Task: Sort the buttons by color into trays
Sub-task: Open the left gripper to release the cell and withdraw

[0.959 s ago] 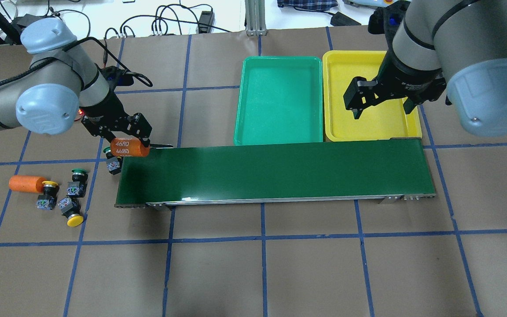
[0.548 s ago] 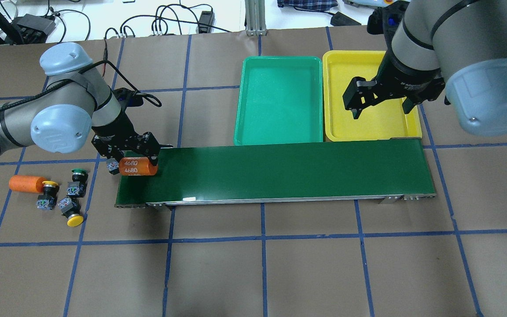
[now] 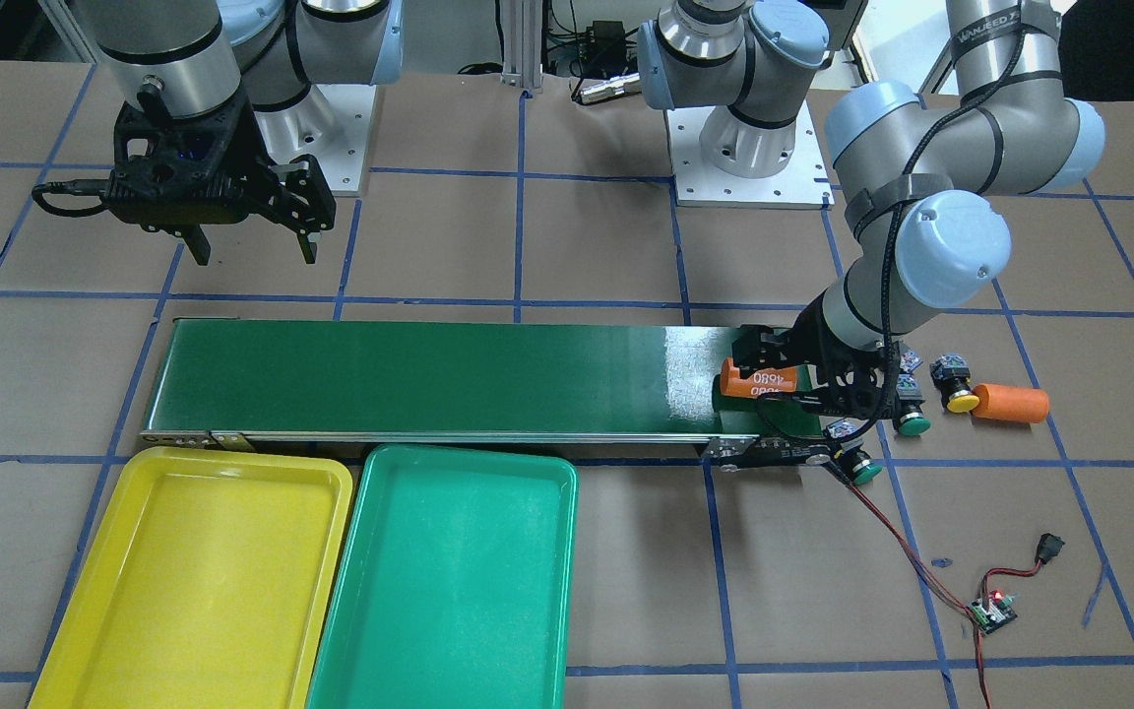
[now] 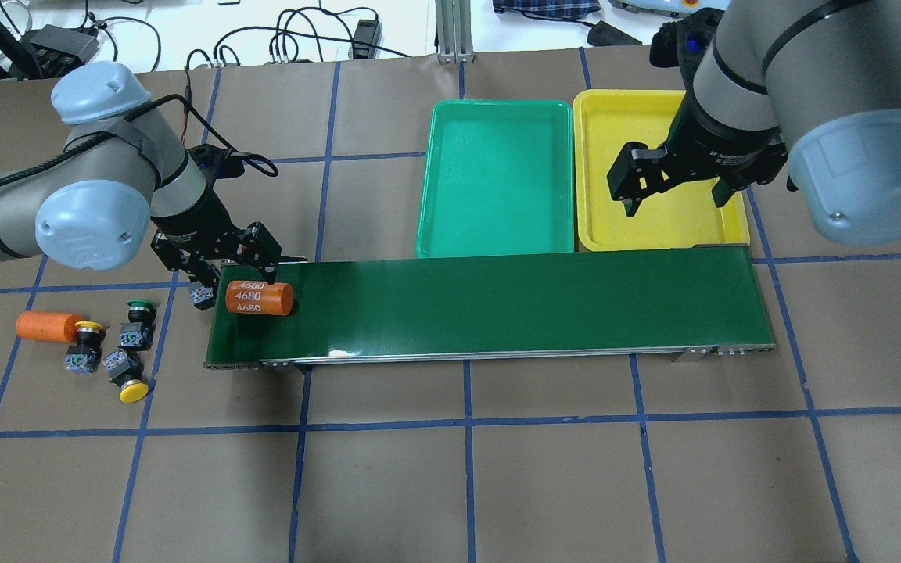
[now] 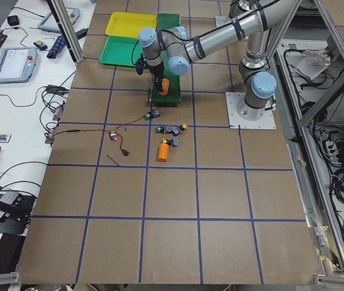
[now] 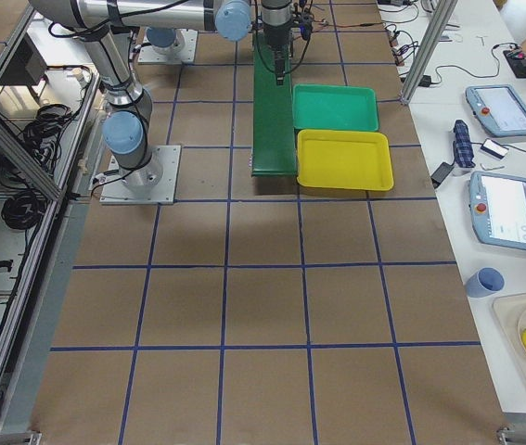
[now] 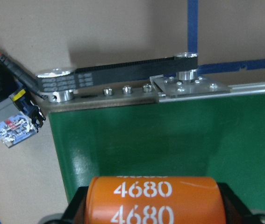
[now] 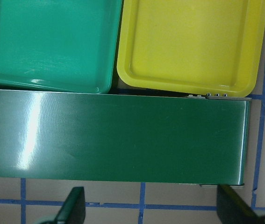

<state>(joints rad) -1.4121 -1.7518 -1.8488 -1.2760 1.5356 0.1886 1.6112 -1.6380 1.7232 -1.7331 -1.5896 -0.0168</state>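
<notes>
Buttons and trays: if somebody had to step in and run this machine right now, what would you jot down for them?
The left gripper straddles an orange cylinder lying on the conveyor belt; whether it grips it is unclear.
The right gripper is open and empty, hovering near the trays.
Two green buttons and two yellow buttons sit on the table off the belt's other end.
The green tray and yellow tray are both empty.
Done: nothing sorted. Left: all four buttons.

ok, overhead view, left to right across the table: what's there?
In order: plain orange cylinder → cluster of three buttons → fourth button → orange cylinder marked 4680 → green tray → yellow tray.
</notes>
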